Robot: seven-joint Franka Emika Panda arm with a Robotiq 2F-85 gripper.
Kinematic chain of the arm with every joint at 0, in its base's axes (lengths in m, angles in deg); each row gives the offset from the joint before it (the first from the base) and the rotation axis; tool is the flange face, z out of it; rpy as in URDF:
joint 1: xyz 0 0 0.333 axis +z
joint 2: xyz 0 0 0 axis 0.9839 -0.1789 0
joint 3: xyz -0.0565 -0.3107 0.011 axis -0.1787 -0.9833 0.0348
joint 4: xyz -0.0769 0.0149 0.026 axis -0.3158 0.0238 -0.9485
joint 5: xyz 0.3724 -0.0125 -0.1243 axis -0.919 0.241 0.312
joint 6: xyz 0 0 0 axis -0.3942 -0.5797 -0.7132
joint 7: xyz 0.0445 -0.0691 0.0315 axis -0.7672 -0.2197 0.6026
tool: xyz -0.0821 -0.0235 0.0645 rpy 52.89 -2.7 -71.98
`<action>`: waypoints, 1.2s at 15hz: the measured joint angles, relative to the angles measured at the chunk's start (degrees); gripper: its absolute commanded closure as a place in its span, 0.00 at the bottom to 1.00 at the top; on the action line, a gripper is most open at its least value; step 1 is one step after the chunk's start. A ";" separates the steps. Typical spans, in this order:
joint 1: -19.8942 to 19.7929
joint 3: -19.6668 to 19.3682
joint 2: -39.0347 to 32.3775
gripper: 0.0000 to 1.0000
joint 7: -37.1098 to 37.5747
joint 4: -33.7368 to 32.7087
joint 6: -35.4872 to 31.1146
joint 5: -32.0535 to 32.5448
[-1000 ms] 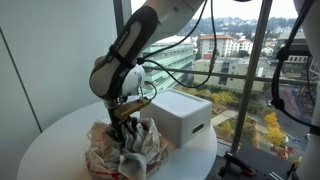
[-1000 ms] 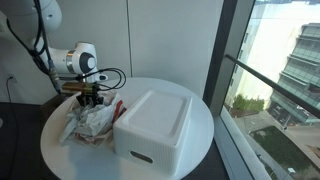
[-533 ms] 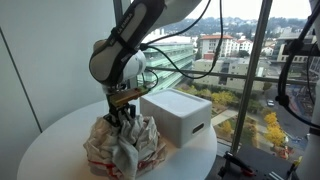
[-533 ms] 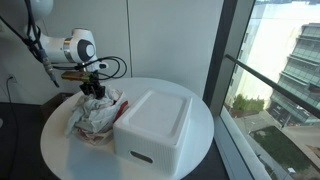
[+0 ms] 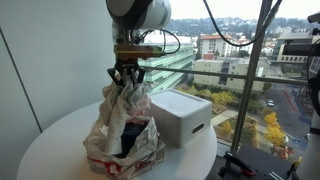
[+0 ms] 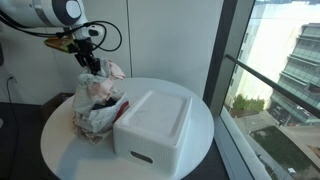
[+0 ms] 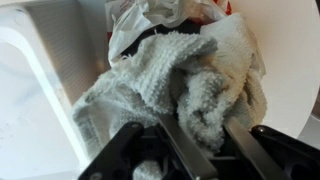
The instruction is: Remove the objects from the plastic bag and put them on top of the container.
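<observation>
- Gripper (image 5: 126, 77) is hovering above the plastic bag (image 5: 120, 148), jaws pinching a pale towel (image 7: 188, 82).
- Towel is hanging down toward the bag's open mouth.
- Bag is sitting on the round table (image 5: 50, 140), just beside the white container (image 5: 182, 115), at its 9 o'clock.

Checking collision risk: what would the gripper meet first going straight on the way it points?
The towel it grips, hanging right under the gripper; below that, probably the open bag, though depth is unclear.
</observation>
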 measured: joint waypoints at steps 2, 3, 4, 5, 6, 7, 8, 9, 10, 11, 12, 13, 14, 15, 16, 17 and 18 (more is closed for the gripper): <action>-2.12 -0.08 6.40 0.83 1.38 3.31 0.23 -2.25; -3.55 -0.26 9.64 0.84 1.68 4.96 0.44 -3.51; -5.04 -0.64 12.64 0.84 1.76 6.47 0.66 -4.83; -6.64 -1.21 15.57 0.84 1.77 7.92 0.95 -5.96; -8.26 -1.97 18.28 0.84 1.75 9.23 1.35 -6.98; -10.01 -2.95 20.84 0.84 1.72 10.53 1.63 -7.67; -11.94 -4.16 23.16 0.85 1.63 11.87 1.65 -8.20; -13.99 -5.57 25.04 0.84 1.47 13.09 1.60 -8.48; -16.30 -7.33 26.32 0.84 1.08 14.08 1.24 -8.62; -18.58 -9.10 26.60 0.84 0.60 14.61 0.12 -8.79; -20.58 -10.64 25.97 0.84 0.26 14.77 -1.93 -9.27; -22.19 -11.87 24.46 0.84 0.13 14.77 -4.96 -10.11; -23.26 -12.61 22.24 0.84 0.12 14.75 -9.06 -11.52; -23.77 -12.89 19.43 0.84 0.14 14.60 -13.71 -13.20; -23.69 -12.86 15.96 0.84 0.13 14.24 -18.50 -15.12; -23.22 -12.67 12.23 0.84 0.13 13.75 -22.55 -17.02; -22.44 -12.48 8.37 0.84 0.11 13.00 -25.76 -19.03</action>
